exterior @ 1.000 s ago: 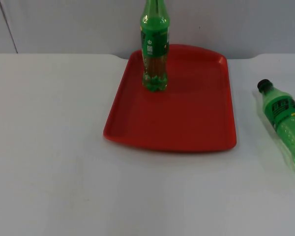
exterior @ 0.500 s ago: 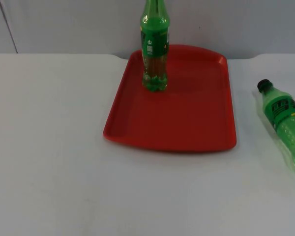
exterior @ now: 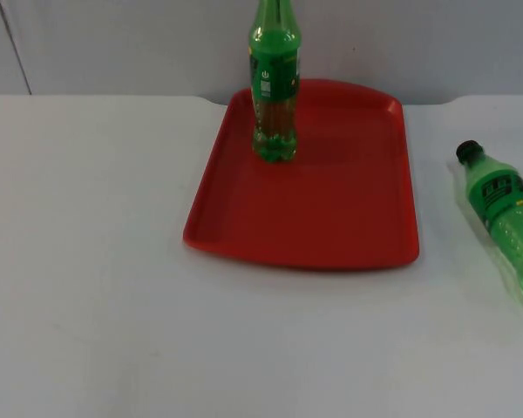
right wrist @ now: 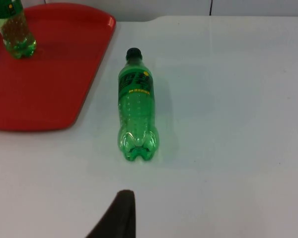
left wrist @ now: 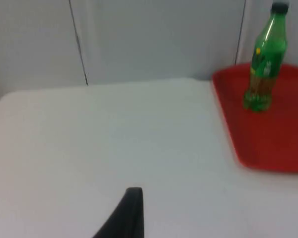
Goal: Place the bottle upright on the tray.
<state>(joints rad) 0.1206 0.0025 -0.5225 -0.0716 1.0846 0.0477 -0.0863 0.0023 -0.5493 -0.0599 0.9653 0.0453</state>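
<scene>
A red tray (exterior: 349, 226) lies at the middle of the table's far side. One green bottle (exterior: 274, 96) stands upright on its far left part. A second green bottle (exterior: 506, 218) with a black cap lies on its side on the white table, right of the tray. My right gripper (right wrist: 121, 210) hovers short of this lying bottle (right wrist: 135, 106), whose base faces it and whose cap points away. My left gripper (left wrist: 131, 208) moves over bare table, well apart from the tray (left wrist: 273, 134) and the upright bottle (left wrist: 264, 59).
The grey partition wall (exterior: 113, 43) closes the table's far edge just behind the tray. White table top (exterior: 87, 261) stretches to the left of the tray and in front of it.
</scene>
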